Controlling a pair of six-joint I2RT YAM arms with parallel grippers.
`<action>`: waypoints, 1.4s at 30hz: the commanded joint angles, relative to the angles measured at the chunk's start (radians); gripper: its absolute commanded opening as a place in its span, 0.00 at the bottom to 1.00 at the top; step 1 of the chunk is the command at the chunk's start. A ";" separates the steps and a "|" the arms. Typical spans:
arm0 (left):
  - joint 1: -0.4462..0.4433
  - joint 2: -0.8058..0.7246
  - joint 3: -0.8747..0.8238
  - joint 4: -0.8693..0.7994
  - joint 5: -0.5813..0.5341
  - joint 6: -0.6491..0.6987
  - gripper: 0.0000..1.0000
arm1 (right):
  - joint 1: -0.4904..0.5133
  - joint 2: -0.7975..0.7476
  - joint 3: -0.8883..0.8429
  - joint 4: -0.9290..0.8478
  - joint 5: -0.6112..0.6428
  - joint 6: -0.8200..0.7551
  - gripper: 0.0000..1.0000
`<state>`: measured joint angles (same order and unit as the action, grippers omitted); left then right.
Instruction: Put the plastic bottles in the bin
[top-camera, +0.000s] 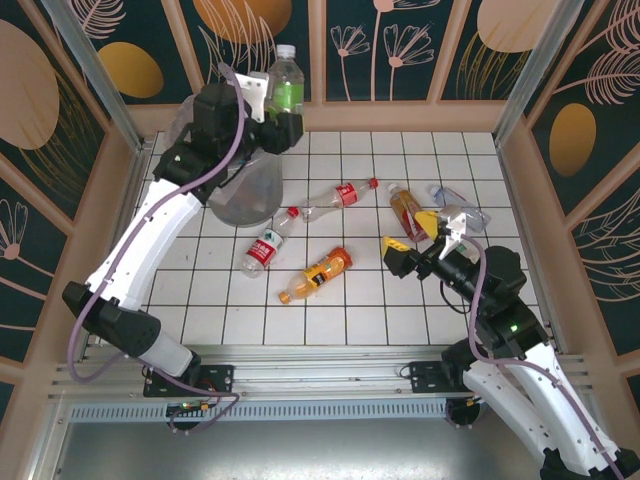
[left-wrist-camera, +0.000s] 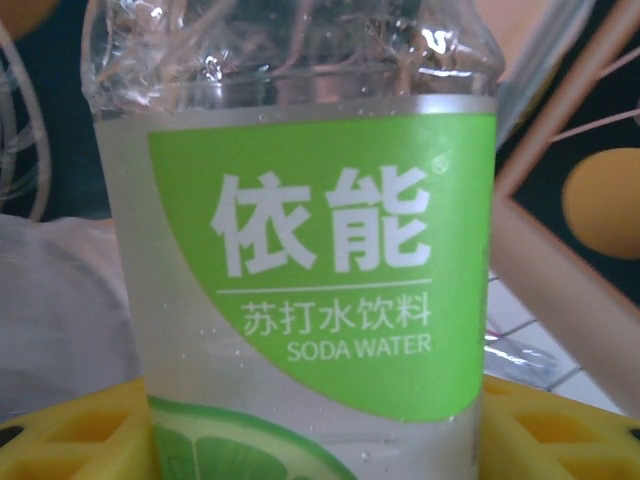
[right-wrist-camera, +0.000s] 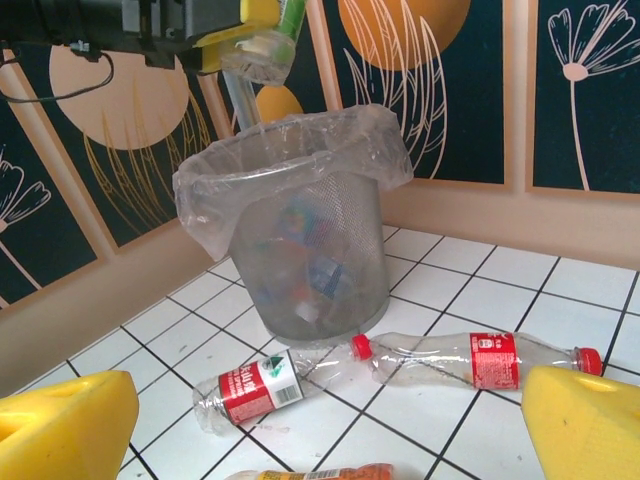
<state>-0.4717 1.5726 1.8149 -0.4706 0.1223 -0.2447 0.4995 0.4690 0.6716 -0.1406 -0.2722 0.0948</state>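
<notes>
I saw the bin (right-wrist-camera: 300, 230) open at its mouth; two red-labelled bottles (right-wrist-camera: 255, 388) (right-wrist-camera: 480, 360) lay just beside its base, an orange bottle (top-camera: 318, 273) nearer me, the table (top-camera: 350, 325) bare along its near edge.

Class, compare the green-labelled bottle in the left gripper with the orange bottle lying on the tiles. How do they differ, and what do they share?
The green-labelled bottle stands upright; the orange bottle lies on its side. The green-labelled bottle is held aloft in the left gripper; the orange bottle rests free on the tiled table. Both are small plastic bottles outside the bin.
</notes>
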 joint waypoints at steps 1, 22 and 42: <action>0.050 0.064 0.071 -0.142 -0.090 0.096 0.62 | 0.007 -0.010 -0.013 -0.007 -0.016 -0.028 0.99; 0.253 0.179 0.040 -0.251 -0.226 0.173 0.67 | 0.005 -0.008 -0.015 -0.013 0.012 -0.020 0.99; 0.258 0.109 -0.067 -0.174 -0.179 0.123 0.67 | 0.004 0.030 -0.003 -0.016 0.087 0.046 0.99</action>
<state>-0.2203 1.7622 1.7664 -0.6949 -0.1055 -0.0978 0.4995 0.4931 0.6716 -0.1665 -0.2260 0.1036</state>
